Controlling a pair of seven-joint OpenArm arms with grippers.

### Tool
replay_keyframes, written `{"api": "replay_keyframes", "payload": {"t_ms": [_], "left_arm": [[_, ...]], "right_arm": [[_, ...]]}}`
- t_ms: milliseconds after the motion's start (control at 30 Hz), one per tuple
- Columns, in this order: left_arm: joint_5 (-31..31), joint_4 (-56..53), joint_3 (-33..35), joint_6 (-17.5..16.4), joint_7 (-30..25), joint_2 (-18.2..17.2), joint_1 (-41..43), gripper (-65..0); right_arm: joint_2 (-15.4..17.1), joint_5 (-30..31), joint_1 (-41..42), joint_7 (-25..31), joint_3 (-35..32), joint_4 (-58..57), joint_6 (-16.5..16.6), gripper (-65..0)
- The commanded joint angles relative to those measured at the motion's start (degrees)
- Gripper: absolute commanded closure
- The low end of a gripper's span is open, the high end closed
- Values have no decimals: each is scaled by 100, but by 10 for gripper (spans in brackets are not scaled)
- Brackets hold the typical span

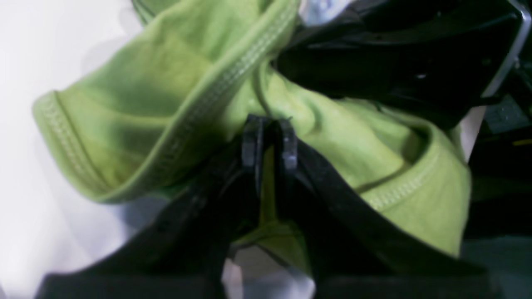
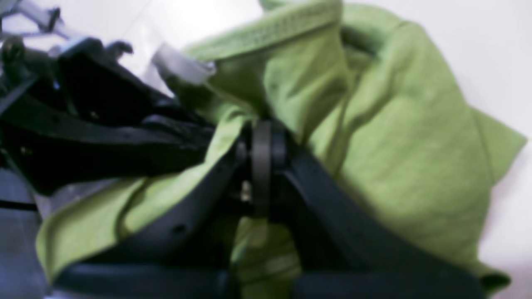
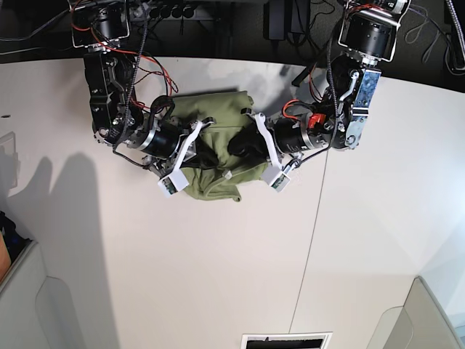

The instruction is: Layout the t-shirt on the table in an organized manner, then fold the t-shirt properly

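The olive-green t-shirt (image 3: 218, 185) lies bunched in a wrinkled heap at the back middle of the white table (image 3: 218, 254). Both grippers meet over the heap. In the left wrist view, my left gripper (image 1: 270, 141) is shut on a fold of the t-shirt (image 1: 137, 116), with cloth showing between its fingers. A stitched hem curls around on the left of that view. My right gripper (image 2: 262, 145) is shut on another fold of the t-shirt (image 2: 407, 137). From the base view, the left gripper (image 3: 236, 149) and the right gripper (image 3: 205, 154) sit close together, partly buried in cloth.
A thin dark seam (image 3: 312, 240) runs across the table right of the shirt. Cables and dark equipment (image 3: 218, 11) line the back edge. Grey bins stand at the lower left (image 3: 29, 305) and lower right (image 3: 429, 320) corners.
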Motion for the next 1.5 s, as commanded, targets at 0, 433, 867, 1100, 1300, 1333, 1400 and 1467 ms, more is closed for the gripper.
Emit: {"api": "replay_keyframes", "payload": {"t_ms": [0,433,867,1100,1300,1333,1400,1467], "left_arm": [[-197,219,-2,-30,133,-4,-125,-70],[-190,1390,0,-30,431,-269,-127,-70],[164,566,-7,-30,-173,-273,-223,-70],[-988,1685,-564,-30,835,-575,-48,-70],[-1060,2820,-1322,-30,852,-1220,920,-70],[-1060,2946,-1447,-30,852,-1344,1130,-70],[-1062,3112,-1674,-30,855,-1569,1615,-70],[-1080,3263,-1893,-30,857,-1720,2184,-70]], "right_arm": [[13,26,11,-79,-9,210,-11,0],[-2,-452,197,-57,-9,1189,-299,0],[2,-487,501,74,-9,-203,-308,0],[31,-173,343,-463,-7,1198,-306,0],[529,243,-516,-859,120,2479,-308,0],[619,313,-739,-874,175,2667,-304,0],[804,435,-1233,-922,284,3040,-284,0],[1001,570,-1805,-986,407,3407,-284,0]]}}
